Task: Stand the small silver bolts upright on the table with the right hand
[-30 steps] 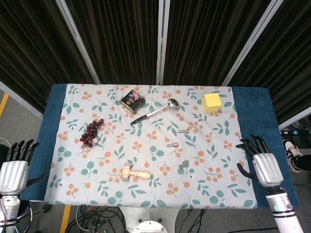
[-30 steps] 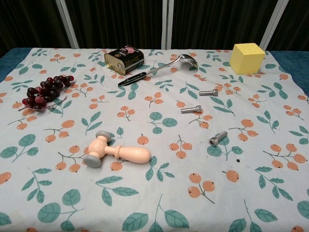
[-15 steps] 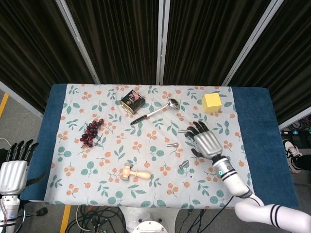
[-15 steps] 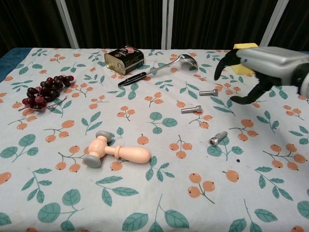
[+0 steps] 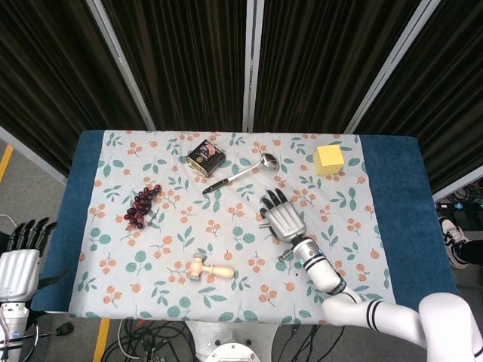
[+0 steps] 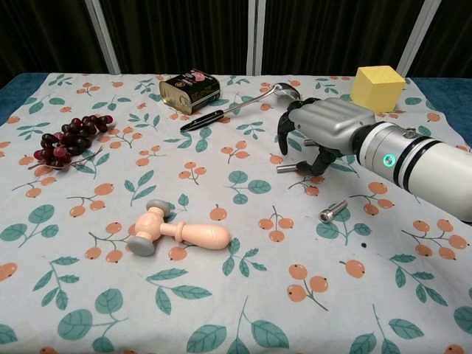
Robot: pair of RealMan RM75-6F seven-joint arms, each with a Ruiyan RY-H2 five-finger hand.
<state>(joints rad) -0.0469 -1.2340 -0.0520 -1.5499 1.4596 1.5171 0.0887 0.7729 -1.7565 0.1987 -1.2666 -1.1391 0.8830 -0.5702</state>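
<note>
The right hand (image 6: 324, 133) hangs low over the middle of the tabletop (image 6: 243, 310), palm down, fingers curled downward but apart, with nothing in its grasp as far as either view shows. Directly beneath it lies the middle bolt (image 6: 286, 168), on its side, its long axis running roughly left to right; only the left end pokes out from under the fingers in the chest view, and the thumb sits just beside it. Whether any finger is touching it cannot be told. A second bolt is hidden behind the hand on its far side. The third bolt (image 6: 332, 211) lies nearer the robot and slightly to the right, also on its side, tilted diagonally. So the likely next move is a short closing pinch across the shaft below, then a turn to stand it on its head. The left hand (image 5: 21, 256) rests open, off the tabletop's left edge, well apart from all of them.
</note>
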